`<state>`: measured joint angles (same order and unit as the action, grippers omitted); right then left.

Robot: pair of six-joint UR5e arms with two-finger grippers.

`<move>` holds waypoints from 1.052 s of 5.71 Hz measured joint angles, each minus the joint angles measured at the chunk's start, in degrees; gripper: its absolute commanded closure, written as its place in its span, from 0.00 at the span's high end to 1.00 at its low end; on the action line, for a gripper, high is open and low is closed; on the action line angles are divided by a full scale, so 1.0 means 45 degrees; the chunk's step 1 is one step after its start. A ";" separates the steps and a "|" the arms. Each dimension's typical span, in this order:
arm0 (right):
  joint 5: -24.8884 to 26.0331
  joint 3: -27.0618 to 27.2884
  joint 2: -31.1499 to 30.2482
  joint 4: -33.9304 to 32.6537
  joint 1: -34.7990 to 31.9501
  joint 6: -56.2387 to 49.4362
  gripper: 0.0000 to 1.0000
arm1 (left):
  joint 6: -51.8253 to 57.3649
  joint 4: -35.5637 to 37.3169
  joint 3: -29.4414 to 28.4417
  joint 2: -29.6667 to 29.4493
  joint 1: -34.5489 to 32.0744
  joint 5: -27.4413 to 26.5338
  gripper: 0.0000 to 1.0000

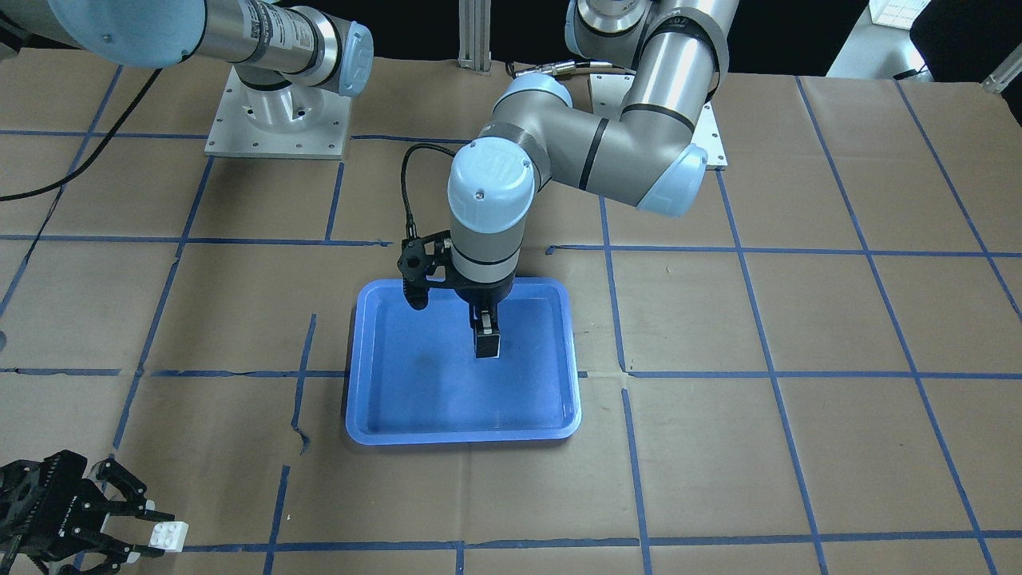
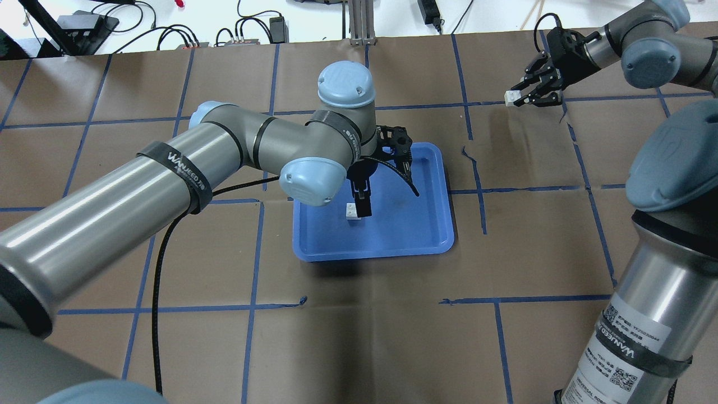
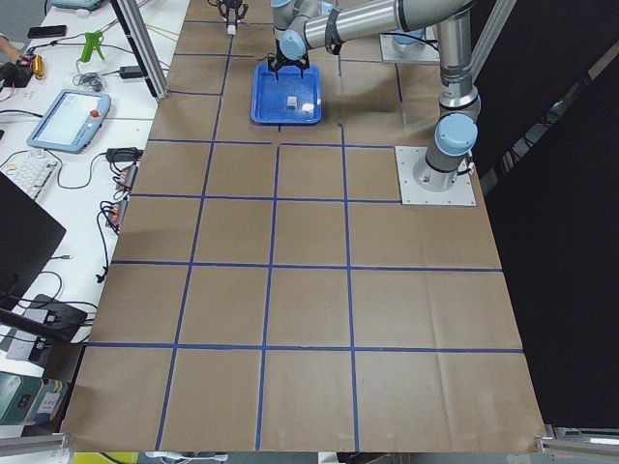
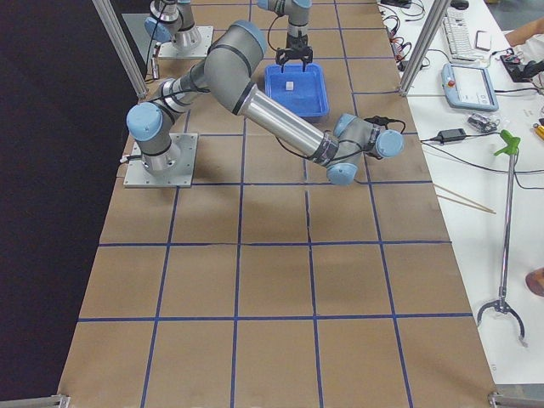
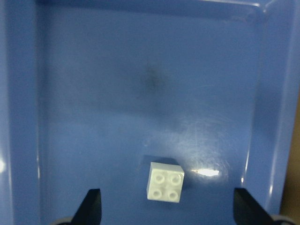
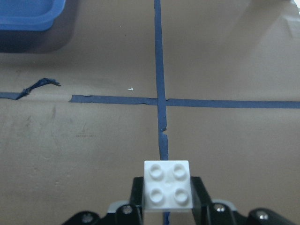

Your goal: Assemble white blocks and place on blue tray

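- Looking through the left wrist camera, you saw the left gripper (image 2: pixel 362 203) hanging over the blue tray (image 2: pixel 429 224). Its fingertips (image 5: pixel 93 207) were spread wide apart and gripped nothing.
- Your loose white block (image 5: pixel 165 182) lay flat on the tray floor with its four studs up. It sat between those two fingertips but touched neither — blue floor showed on each side of it.
- From overhead, that block sat a little toward the robot's left of the tray's middle. It was away from every rim and just beside the dark finger that pointed down at the tray.
- A dark smudge (image 5: pixel 151 83) marked the tray floor beyond the block, and a bright glare spot lay just beside the block.
- In the front-facing view you could see the left arm's wrist standing upright over the tray. The loose block was hidden behind the finger there.
- Your right gripper (image 2: pixel 517 97) was well apart from the tray, out over the brown paper-covered table (image 2: pixel 533 235) on the robot's right and far side.
- It was clamped on the held white block (image 6: pixel 168 186) — one finger against each side, with the studs facing the right wrist camera.
- Ahead of that block, two blue tape lines (image 6: pixel 159 101) crossed on the paper. A corner of the tray showed at the upper left of the right wrist view.
- The two blocks were apart and not joined: one lay on the tray, the other was in the right gripper.
- From either side view, both grippers were too small for you to read any more.
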<state>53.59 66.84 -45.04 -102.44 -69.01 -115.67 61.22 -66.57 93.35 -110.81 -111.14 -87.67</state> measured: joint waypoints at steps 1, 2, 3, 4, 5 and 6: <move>0.0051 -0.0006 -0.0735 0.0974 -0.0194 0.0067 0.30 | -0.0328 -0.1174 -0.0058 0.1180 0.0464 -0.0007 0.99; 0.0161 0.0267 -0.1516 0.1718 -0.0637 0.0084 0.30 | -0.0464 -0.2954 -0.0256 0.2379 0.1258 -0.0011 0.99; 0.0249 0.1046 -0.2298 0.1923 -0.1135 0.0186 0.30 | -0.0512 -0.5147 -0.0823 0.3415 0.2194 0.0002 0.99; 0.0211 0.2210 -0.3039 0.1515 -0.1582 0.0623 0.30 | -0.0537 -0.6974 -0.1395 0.4147 0.3119 0.0019 0.99; 0.0153 0.3530 -0.3699 0.0378 -0.2173 0.1578 0.30 | -0.0809 -0.7846 -0.1638 0.4468 0.3752 0.0218 0.99; 0.0132 0.4913 -0.4161 -0.1446 -0.2939 0.2964 0.30 | -0.1583 -0.7839 -0.1689 0.4537 0.4002 0.0507 0.99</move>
<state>54.18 88.95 -63.76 -108.95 -82.24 -102.34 54.10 -101.84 85.75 -90.40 -93.13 -85.39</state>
